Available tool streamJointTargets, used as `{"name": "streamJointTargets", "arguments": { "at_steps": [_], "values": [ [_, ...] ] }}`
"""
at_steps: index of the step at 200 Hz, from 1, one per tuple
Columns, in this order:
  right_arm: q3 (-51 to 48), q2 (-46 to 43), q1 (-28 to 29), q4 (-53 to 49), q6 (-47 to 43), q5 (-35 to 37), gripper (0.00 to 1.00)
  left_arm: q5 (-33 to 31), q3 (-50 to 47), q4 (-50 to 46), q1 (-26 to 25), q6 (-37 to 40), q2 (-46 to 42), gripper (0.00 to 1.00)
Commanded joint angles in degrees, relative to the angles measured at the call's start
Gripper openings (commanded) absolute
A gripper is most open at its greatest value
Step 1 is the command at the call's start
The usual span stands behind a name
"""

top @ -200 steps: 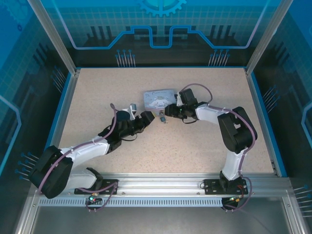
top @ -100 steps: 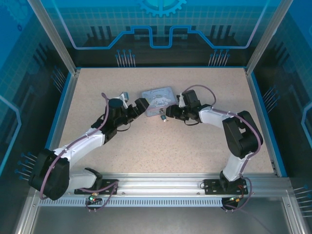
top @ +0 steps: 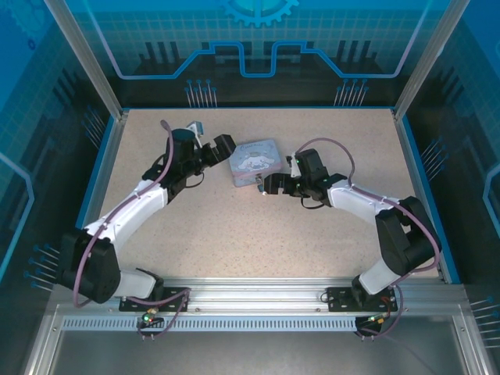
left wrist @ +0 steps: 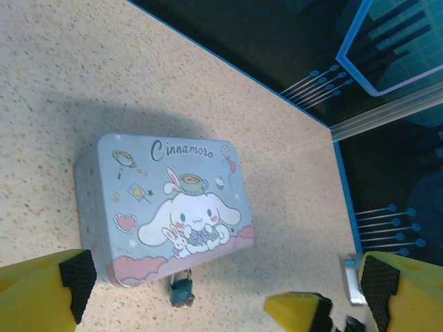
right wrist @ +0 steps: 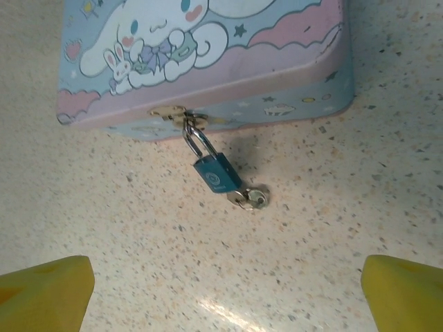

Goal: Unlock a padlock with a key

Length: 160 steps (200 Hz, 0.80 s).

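Seen from above, a speckled beige table point(top: 234, 234) holds a pastel-blue cartoon tin point(top: 256, 160) a little behind its middle. The left arm reaches in from the near left, its left gripper point(top: 221, 148) just beside the tin's left end. The right arm bends in from the near right, its right gripper point(top: 269, 185) close to the tin's near edge. In the left wrist view, the left gripper point(left wrist: 228, 287) has its yellow fingers point(left wrist: 41, 290) far apart at the bottom corners, with nothing between them — it hangs above the table point(left wrist: 62, 76). The tin point(left wrist: 166, 200) lies flat with its lid up, and a small blue-grey padlock point(left wrist: 183, 289) hangs from the middle of its near side, resting on the table. In the right wrist view, the right gripper point(right wrist: 225, 294) is also spread wide and empty, its yellow tips in the bottom corners. The padlock point(right wrist: 217, 173) lies on the table point(right wrist: 325, 235), its thin shackle hooked through the brass clasp point(right wrist: 176, 114) on the tin point(right wrist: 277, 62). The key point(right wrist: 248, 198) — small, on a ring — lies touching the padlock's bottom end.
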Motion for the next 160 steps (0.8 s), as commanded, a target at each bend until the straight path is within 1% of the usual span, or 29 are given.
{"name": "streamJointTargets", "arguments": {
  "at_steps": [1, 13, 26, 47, 65, 85, 102, 117, 135, 146, 160],
  "values": [
    [3.56, -0.67, 1.68, -6.11, -4.62, 5.47, 1.00, -3.62, 3.56, -4.18, 0.64, 3.16, 1.72, 0.99],
    [4.41, 0.31, 1.91, -7.25, -3.87, 7.56, 1.00, -4.61, 3.44, -2.52, 0.64, 3.75, 2.08, 0.99],
    [3.96, 1.14, 1.96, -5.54, -4.12, 7.39, 1.00, -5.59, 3.95, -2.34, 0.89, 3.10, 2.42, 0.99],
    [2.55, 2.25, 2.24, -1.80, -3.03, 7.95, 1.00, -3.49, 6.78, -5.03, 2.13, 2.32, 4.30, 0.99],
    [3.82, 4.85, 1.81, -1.89, -4.29, 2.93, 1.00, -1.21, 10.40, -8.76, 3.06, 2.45, 6.76, 0.99],
    [1.71, 6.64, 1.71, 4.40, -4.04, -1.84, 0.99, -1.50, 12.91, -11.60, 3.25, 2.27, 8.64, 0.99],
    [1.55, 8.24, 1.63, 6.43, -3.20, -2.65, 0.93, -1.40, 13.37, -12.15, 3.28, 1.84, 9.40, 0.99],
    [0.79, 9.50, 1.06, 9.26, -2.79, -4.14, 0.82, -0.60, 13.09, -11.56, 3.35, 1.76, 9.64, 0.99],
    [0.45, 11.16, 0.19, 11.87, -2.40, -5.57, 0.73, 0.84, 12.87, -10.94, 3.36, 1.29, 10.22, 0.99],
    [0.65, 12.37, -0.28, 13.25, -2.47, -6.77, 0.65, 1.61, 12.81, -10.66, 3.45, 1.15, 10.52, 0.99],
    [0.97, 13.88, -0.48, 14.52, -2.80, -7.93, 0.62, 2.44, 12.81, -10.31, 3.45, 0.88, 11.02, 0.99]
  ]
}}
